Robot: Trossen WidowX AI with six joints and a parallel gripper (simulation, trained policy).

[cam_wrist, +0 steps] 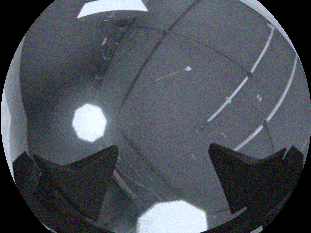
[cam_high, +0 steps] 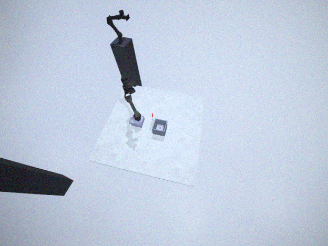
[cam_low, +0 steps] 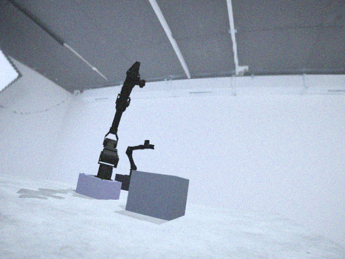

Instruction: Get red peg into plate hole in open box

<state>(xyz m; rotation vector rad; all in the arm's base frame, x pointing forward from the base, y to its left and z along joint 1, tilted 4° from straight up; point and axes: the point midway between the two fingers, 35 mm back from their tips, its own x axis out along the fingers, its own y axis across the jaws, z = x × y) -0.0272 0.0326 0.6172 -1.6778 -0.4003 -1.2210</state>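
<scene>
Apparently, the box (cam_high: 166, 127) (cam_low: 157, 195) holds no peg.

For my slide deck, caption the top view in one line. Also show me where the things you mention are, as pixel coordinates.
The red peg (cam_high: 152, 115) lies outside the open box (cam_high: 159, 134) (cam_low: 156, 195), near its rim, while the arm (cam_high: 132, 106) (cam_low: 116, 120) reaches away from both.

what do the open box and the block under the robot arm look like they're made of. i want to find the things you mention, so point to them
Open box (cam_high: 159, 134) (cam_low: 156, 195): perhaps painted wood or plastic, matt blue-grey; its flat, even sides show no grain or bright glints.

Block under the arm (cam_high: 136, 123) (cam_low: 97, 188): possibly plastic or painted metal, matt lavender; its faces look smooth and plain, but the grainy pictures leave the material open.
</scene>
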